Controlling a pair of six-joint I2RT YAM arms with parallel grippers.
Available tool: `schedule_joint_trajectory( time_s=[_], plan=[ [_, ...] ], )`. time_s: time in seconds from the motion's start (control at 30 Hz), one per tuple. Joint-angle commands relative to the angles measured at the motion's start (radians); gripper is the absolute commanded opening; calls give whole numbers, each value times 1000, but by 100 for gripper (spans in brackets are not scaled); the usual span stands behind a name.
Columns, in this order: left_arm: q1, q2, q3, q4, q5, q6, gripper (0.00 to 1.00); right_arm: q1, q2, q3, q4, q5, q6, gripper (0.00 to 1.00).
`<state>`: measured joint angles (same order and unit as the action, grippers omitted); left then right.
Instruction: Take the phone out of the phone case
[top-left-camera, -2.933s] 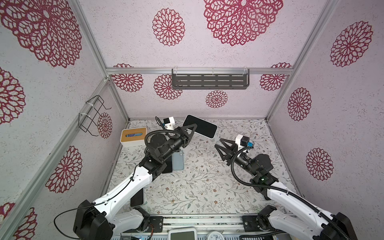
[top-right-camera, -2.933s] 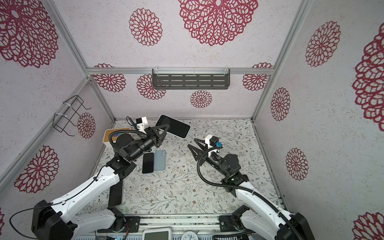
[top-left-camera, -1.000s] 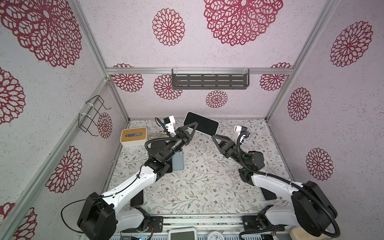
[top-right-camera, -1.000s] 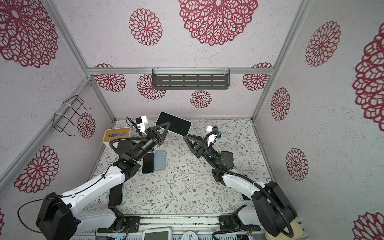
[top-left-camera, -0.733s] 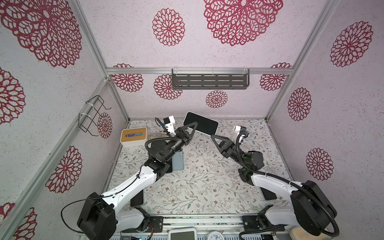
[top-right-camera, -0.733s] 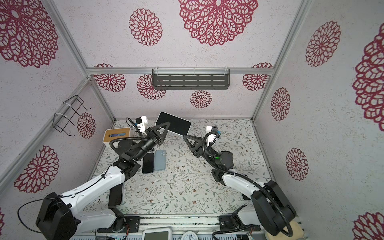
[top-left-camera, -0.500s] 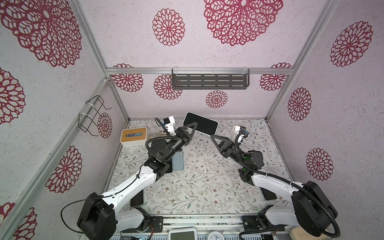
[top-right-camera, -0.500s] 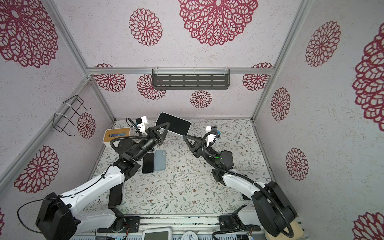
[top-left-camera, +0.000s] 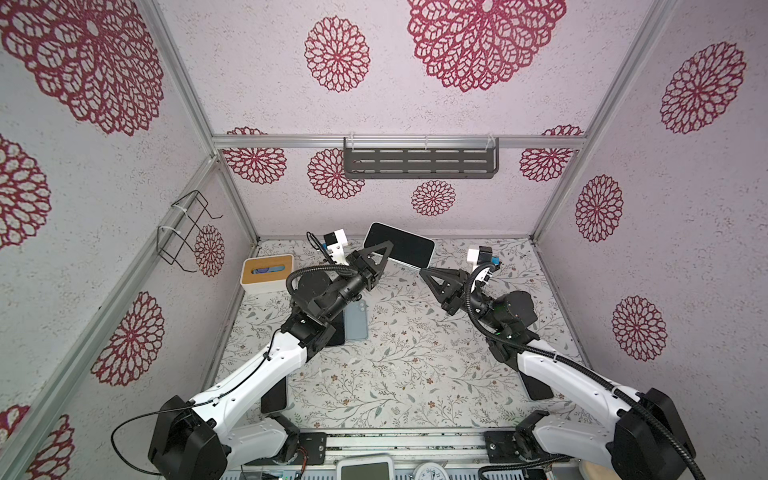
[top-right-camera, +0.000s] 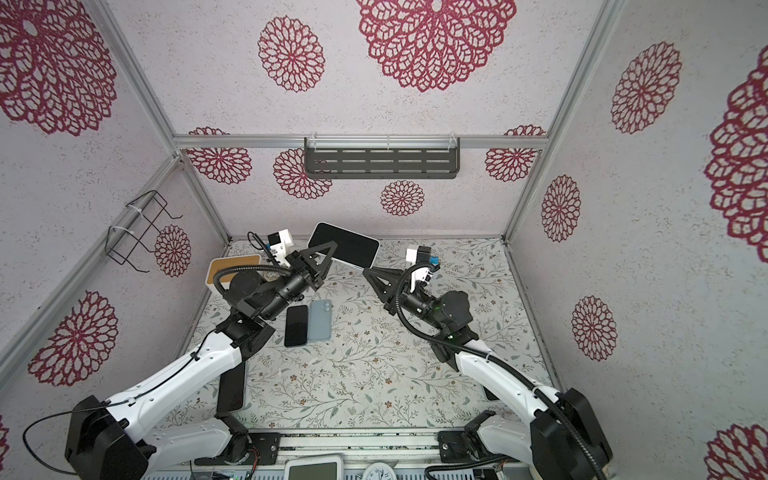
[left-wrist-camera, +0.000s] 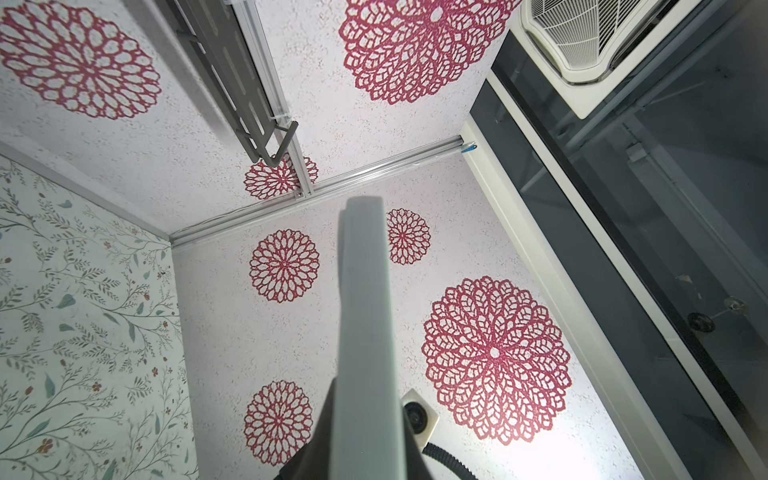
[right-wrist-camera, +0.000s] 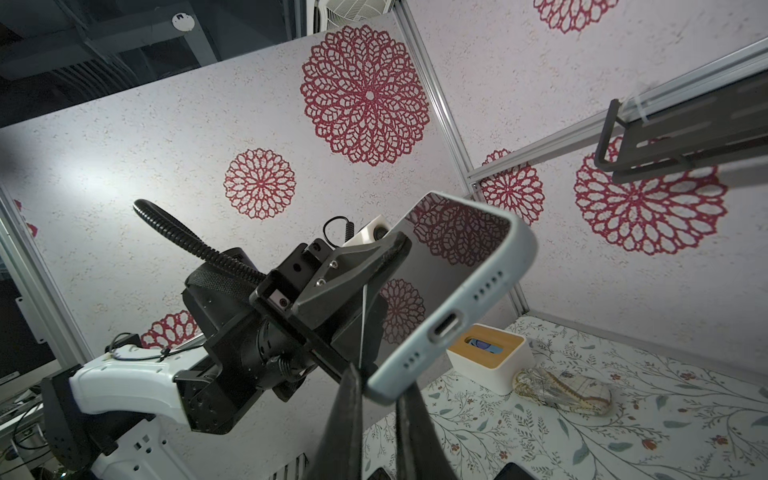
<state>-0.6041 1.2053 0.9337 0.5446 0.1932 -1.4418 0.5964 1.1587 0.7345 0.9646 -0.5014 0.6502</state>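
The phone (top-left-camera: 401, 246) (top-right-camera: 345, 245), dark screen up, sits in a pale grey-blue phone case (right-wrist-camera: 461, 297) and is held in the air over the back of the table. My left gripper (top-left-camera: 387, 248) (top-right-camera: 332, 246) is shut across one long side of it; in the left wrist view the case's edge (left-wrist-camera: 365, 324) runs straight out from between the fingers. My right gripper (top-left-camera: 422, 271) (top-right-camera: 365, 270) (right-wrist-camera: 379, 388) reaches in from the right, shut on the case's lower corner beside the charging port, one finger (right-wrist-camera: 347, 401) on each face.
A black phone (top-right-camera: 296, 326) and a blue-grey phone (top-right-camera: 320, 320) lie side by side on the floral table under the left arm. A white box with a wooden top (top-left-camera: 268, 274) stands back left. More dark phones lie near both arm bases (top-right-camera: 230, 390) (top-left-camera: 536, 386). A shelf (top-left-camera: 419, 162) hangs on the back wall.
The right arm rose and swung left to the held phone, and its jaws closed on the case's corner. The left gripper lifted the phone slightly and then held still.
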Motion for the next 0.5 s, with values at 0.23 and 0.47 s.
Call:
schedule_joint_trajectory(
  time_s=[0.23, 0.47],
  plan=[
    [-51, 11, 82, -41, 181, -34, 0, -17, -38, 28, -136, 213, -308, 2],
    [-51, 22, 118, -96, 221, -25, 0, -17, -50, 12, -129, 266, -416, 1]
  ],
)
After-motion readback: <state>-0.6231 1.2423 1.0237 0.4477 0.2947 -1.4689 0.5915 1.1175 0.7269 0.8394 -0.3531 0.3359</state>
